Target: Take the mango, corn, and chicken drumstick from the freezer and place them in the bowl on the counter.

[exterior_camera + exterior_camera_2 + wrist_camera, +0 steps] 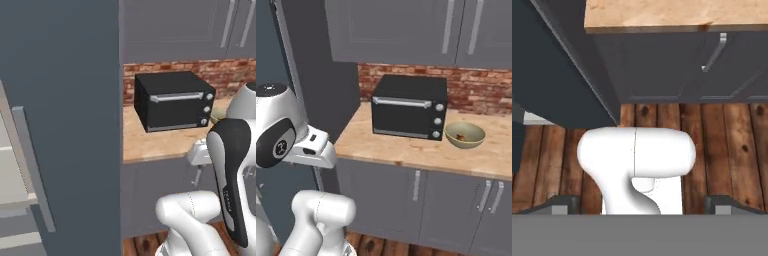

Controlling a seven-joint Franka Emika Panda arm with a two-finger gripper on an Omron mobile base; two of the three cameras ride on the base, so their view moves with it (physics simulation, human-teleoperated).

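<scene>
The olive-yellow bowl (465, 135) sits on the tan counter (406, 150), right of a black toaster oven. A small brown lump, the chicken drumstick (460, 136), lies inside it. The slate-grey freezer (65, 125) fills the left, its door swung out, with pale shelves (10, 200) at the far left. Mango and corn are out of view. My gripper (641, 206) is open and empty, its fingertips (562, 205) spread wide. It points down at the wooden floor in front of the counter edge, between freezer and base cabinets.
The black toaster oven (408, 107) stands on the counter against a brick wall, under grey wall cupboards (406, 30). Grey cabinet fronts (677, 65) with bar handles run below the counter. The freezer door's long handle (32, 170) juts out at the left.
</scene>
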